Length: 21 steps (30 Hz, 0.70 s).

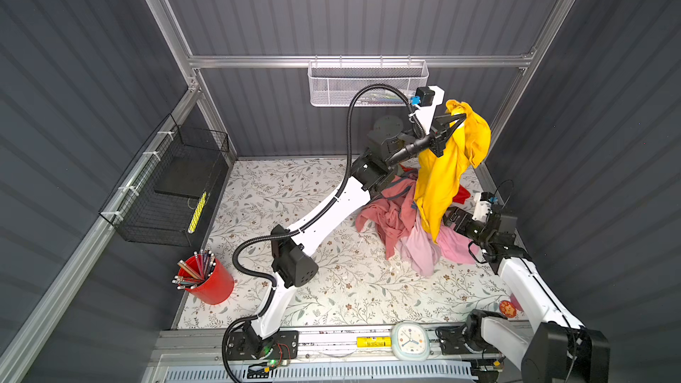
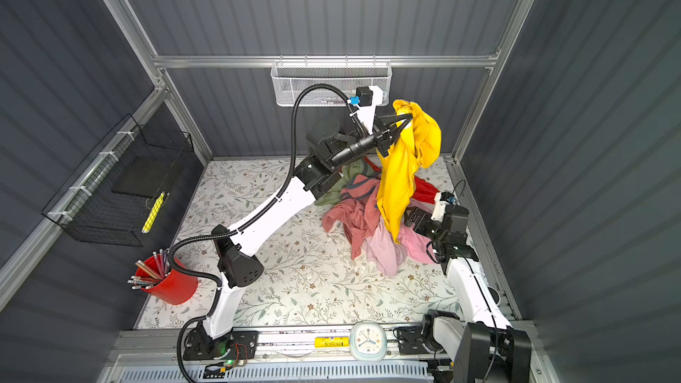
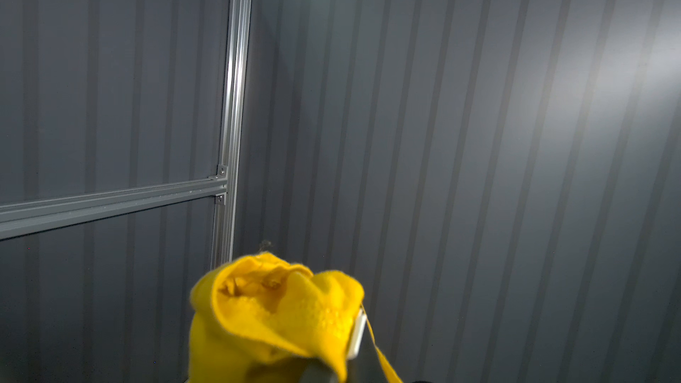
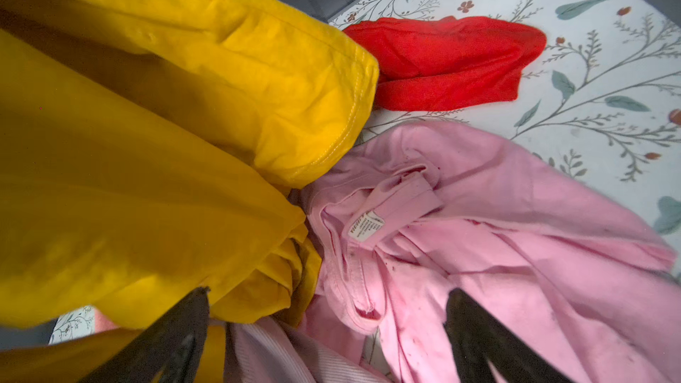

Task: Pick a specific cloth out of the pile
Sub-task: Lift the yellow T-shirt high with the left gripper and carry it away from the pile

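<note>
The near middle of the floral table (image 1: pixel 350 289) lies bare, free for a gripper to sweep; the far left corner is open too. The left arm (image 1: pixel 331 211) slants from near left to far right, cutting across the table. Right of centre the pile (image 1: pixel 390 215) lies in a heap, the cloth (image 1: pixel 442 178) hanging over it like a curtain. The right gripper (image 4: pixel 328 291), jaws spread, crowds the pile's right side. A red cup (image 1: pixel 213 285) of pencils stands near left.
</note>
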Each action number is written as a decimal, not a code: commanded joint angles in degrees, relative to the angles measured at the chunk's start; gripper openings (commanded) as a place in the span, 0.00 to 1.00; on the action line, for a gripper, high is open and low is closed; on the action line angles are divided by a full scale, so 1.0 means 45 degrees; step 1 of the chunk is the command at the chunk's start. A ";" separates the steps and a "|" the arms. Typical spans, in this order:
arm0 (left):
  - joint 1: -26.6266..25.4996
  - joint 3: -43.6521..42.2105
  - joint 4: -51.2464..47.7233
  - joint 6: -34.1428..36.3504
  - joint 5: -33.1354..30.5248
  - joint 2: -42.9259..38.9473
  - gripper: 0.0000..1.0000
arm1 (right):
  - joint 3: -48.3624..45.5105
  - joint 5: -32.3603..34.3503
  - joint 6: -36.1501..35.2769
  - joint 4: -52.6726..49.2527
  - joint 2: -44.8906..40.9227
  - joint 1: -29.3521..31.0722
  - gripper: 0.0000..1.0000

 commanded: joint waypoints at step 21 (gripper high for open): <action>-0.0048 -0.0380 -0.1495 0.6567 -0.3781 -0.3097 0.00 | 0.0084 -0.0477 -0.0238 -0.0230 -0.0357 0.0001 0.99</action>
